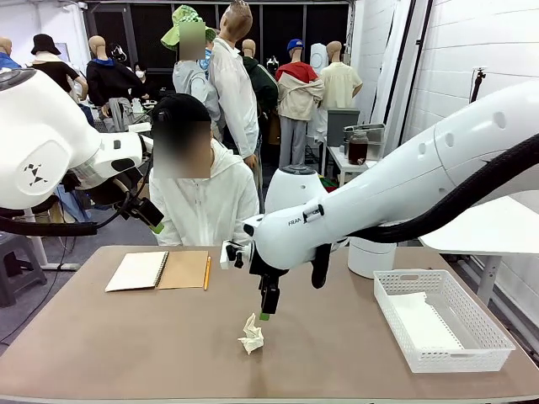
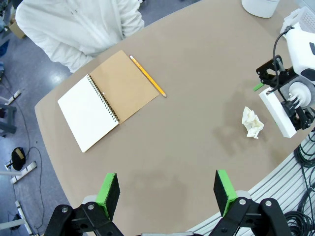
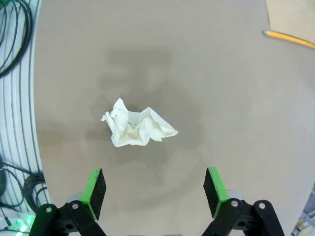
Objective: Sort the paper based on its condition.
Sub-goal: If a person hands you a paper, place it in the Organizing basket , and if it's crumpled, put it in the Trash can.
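Brown tabletop (image 1: 126, 353) carried the crumpled white paper wad (image 3: 137, 127), which lay near the robot-side edge, well apart from the white mesh plastic basket (image 1: 497, 341). Above it hung the right gripper (image 3: 155, 189), jaws fully spread and empty; the left gripper (image 2: 167, 192) was likewise wide and empty. Judged risk: the light wad could skid or squash sideways if 1 pad touched first, leaving the close empty.
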Controlling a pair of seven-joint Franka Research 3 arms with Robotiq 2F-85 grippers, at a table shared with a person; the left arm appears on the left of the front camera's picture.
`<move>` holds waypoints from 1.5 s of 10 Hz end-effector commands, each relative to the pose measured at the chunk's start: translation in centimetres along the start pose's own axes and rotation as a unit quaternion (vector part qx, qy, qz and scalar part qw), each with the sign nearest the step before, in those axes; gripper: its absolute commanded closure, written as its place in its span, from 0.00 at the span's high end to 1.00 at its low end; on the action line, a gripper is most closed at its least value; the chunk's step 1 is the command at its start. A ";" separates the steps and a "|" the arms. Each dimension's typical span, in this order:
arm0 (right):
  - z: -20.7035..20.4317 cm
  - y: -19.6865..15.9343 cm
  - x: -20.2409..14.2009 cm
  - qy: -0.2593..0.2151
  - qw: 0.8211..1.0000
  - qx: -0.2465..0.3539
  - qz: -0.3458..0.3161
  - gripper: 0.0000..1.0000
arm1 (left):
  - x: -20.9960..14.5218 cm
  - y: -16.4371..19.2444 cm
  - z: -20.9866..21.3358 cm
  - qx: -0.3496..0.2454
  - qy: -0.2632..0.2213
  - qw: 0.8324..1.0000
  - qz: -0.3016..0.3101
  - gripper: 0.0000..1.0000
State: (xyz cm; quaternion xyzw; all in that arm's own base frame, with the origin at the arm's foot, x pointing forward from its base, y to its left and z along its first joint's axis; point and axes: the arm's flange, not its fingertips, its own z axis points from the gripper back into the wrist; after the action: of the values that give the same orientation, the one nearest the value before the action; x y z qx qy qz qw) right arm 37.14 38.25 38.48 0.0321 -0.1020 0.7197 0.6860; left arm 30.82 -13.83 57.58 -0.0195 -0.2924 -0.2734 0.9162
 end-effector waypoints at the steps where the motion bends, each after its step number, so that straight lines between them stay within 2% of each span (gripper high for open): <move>1: -1.1 -0.2 1.1 0.012 1.000 0.004 -0.007 1.00 | -0.1 0.1 0.0 -0.001 0.000 1.000 0.001 1.00; 5: -2.8 0.9 1.6 0.016 0.999 0.045 -0.011 1.00 | -0.1 0.1 0.0 -0.001 0.000 1.000 0.001 1.00; 15: -6.4 0.4 2.0 0.022 0.998 0.054 0.017 1.00 | -0.1 0.1 0.0 -0.001 0.000 1.000 0.001 1.00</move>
State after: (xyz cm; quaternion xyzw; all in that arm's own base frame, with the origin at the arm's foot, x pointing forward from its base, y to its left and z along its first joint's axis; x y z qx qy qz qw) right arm 36.67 41.07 32.70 0.0601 -0.0462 0.7284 0.6809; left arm 30.82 -13.83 57.58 -0.0195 -0.2924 -0.2734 0.9162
